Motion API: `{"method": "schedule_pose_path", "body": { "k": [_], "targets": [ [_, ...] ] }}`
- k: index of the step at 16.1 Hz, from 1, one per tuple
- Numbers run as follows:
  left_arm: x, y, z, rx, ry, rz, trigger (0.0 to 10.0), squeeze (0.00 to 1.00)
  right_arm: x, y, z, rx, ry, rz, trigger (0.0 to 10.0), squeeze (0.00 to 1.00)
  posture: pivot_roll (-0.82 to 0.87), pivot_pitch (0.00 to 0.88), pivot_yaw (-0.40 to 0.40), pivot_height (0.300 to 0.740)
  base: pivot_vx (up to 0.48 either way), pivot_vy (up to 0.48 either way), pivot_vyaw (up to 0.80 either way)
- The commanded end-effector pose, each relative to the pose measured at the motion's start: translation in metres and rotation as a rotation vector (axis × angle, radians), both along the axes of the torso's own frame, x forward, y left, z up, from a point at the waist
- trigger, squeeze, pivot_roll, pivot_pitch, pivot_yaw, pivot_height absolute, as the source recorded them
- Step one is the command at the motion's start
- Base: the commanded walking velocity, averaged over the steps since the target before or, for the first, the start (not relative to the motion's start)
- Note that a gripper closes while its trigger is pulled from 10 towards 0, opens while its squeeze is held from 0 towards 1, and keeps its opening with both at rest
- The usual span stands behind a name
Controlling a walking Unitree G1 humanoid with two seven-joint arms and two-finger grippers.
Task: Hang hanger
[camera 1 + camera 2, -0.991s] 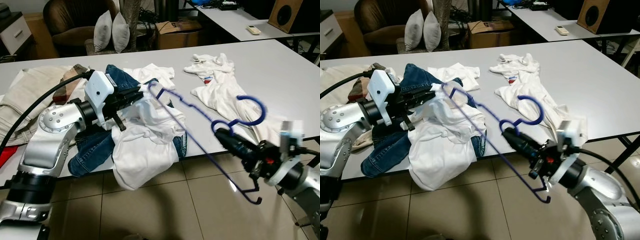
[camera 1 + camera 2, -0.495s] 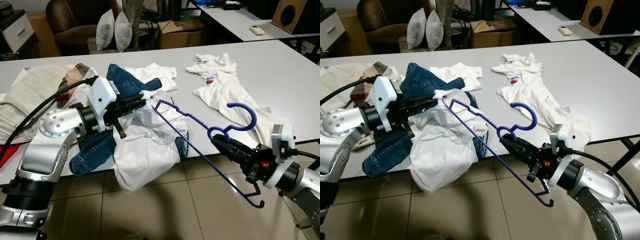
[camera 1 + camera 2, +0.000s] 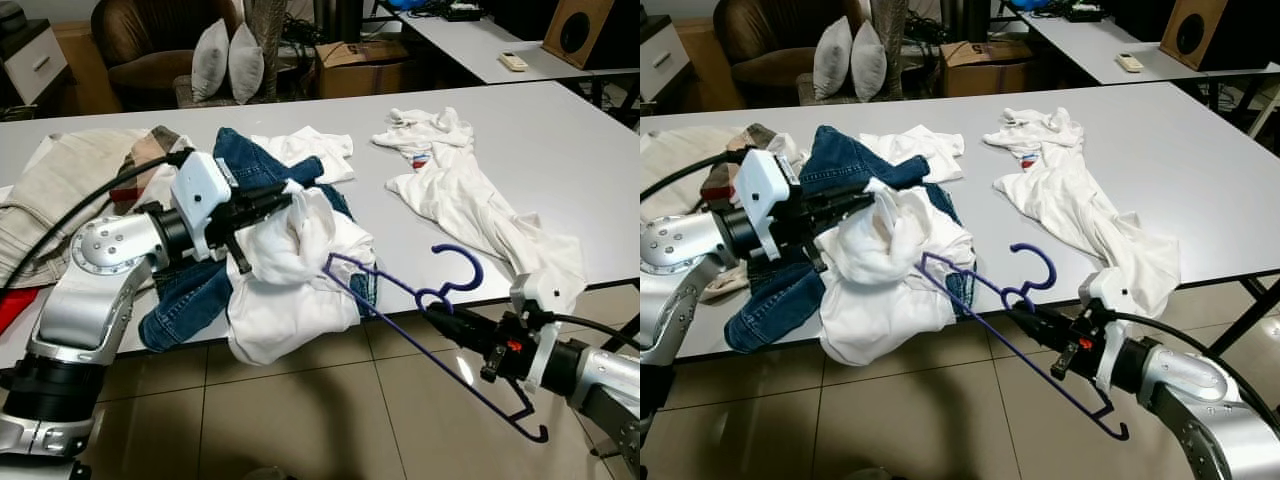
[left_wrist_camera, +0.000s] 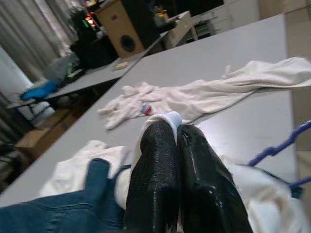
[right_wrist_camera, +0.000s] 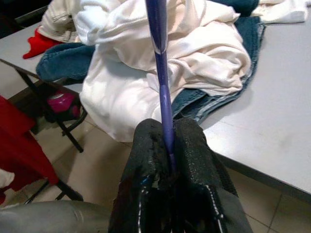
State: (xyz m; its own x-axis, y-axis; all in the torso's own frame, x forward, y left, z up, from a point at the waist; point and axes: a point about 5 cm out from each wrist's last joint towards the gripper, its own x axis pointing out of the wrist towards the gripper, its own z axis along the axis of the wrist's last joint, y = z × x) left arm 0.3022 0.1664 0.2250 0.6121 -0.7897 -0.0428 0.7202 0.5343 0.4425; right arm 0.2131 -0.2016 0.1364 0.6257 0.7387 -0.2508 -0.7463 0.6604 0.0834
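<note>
A long grey table [image 3: 560, 140] stands in a room with a tiled floor [image 3: 330, 420]. Behind it are a brown armchair [image 3: 150, 45] with two white pillows [image 3: 225, 60], a cardboard box [image 3: 365, 70] and a wooden speaker [image 3: 585, 30].

From the left eye, the left gripper [image 3: 275, 200] is over the near edge of the table. Its two black fingers are pressed together on a bunch of the white shirt [image 3: 290, 270]. The shirt hangs down from the fingers and spills over the table edge. Blue jeans [image 3: 225, 165] lie under and behind the shirt. A beige cloth [image 3: 70, 190] lies far out past the arm. The right gripper [image 3: 445, 318] is below the table edge, over the floor. Its fingers are closed on the purple hanger [image 3: 430, 300], just under the hook. The hook curls up above the fingers. One end of the hanger reaches to the white shirt and the other end points down to the floor. Another white shirt [image 3: 470, 200] lies on the table beyond this gripper.

From the right eye, the hanger [image 3: 1025, 290] tip sits close to the hanging shirt [image 3: 885, 270].

From the left wrist, the fingers [image 4: 160, 179] are tight together with white cloth pinched at their tips. A bit of purple hanger [image 4: 282, 145] shows beside them.

From the right wrist, the fingers [image 5: 189, 165] clamp the purple bar [image 5: 160, 73], which runs straight out toward the white shirt [image 5: 146, 58].
</note>
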Motion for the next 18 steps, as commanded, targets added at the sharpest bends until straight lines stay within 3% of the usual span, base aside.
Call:
{"method": "schedule_pose_path", "body": {
  "k": [1, 7, 10, 12, 13, 15, 18],
  "targets": [
    [0.004, 0.004, 0.004, 0.015, -0.029, 0.036, 0.0, 0.0, -0.001, -0.004, -0.002, -0.027, 0.008, -0.032, 10.0, 0.0, -0.01, 0.0, 0.057, 0.74, 0.0, 0.0, 0.0],
    [0.017, 0.011, 0.008, 0.026, -0.077, 0.14, 0.0, 0.0, -0.012, -0.019, -0.004, -0.052, 0.017, -0.087, 10.0, 0.0, -0.03, 0.0, 0.083, 0.74, 0.0, 0.0, 0.0],
    [0.035, 0.021, 0.028, -0.086, -0.188, 0.333, 0.0, 0.0, 0.002, -0.05, 0.009, -0.121, -0.115, -0.341, 10.0, 0.0, -0.04, 0.0, 0.097, 0.74, 0.0, 0.0, 0.0],
    [0.043, 0.028, 0.039, -0.154, -0.225, 0.407, 0.0, 0.0, 0.007, -0.06, 0.019, -0.067, -0.165, -0.431, 10.0, 0.0, -0.05, 0.0, 0.099, 0.74, 0.0, 0.0, 0.0],
    [0.043, 0.028, 0.039, -0.154, -0.225, 0.407, 0.0, 0.0, 0.007, -0.06, 0.019, -0.067, -0.165, -0.431, 10.0, 0.0, -0.05, 0.0, 0.099, 0.74, 0.0, 0.0, 0.0],
    [0.056, 0.035, 0.054, -0.223, -0.27, 0.492, 0.0, 0.0, 0.011, -0.058, 0.031, 0.032, -0.226, -0.467, 10.0, 0.0, -0.04, 0.0, 0.091, 0.74, 0.0, 0.0, 0.0],
    [0.081, 0.027, 0.079, -0.177, -0.343, 0.496, 0.0, 0.0, 0.011, -0.028, 0.035, 0.123, -0.245, -0.289, 10.0, 0.0, -0.02, 0.0, 0.066, 0.74, 0.0, 0.0, 0.0]
  ]
}}
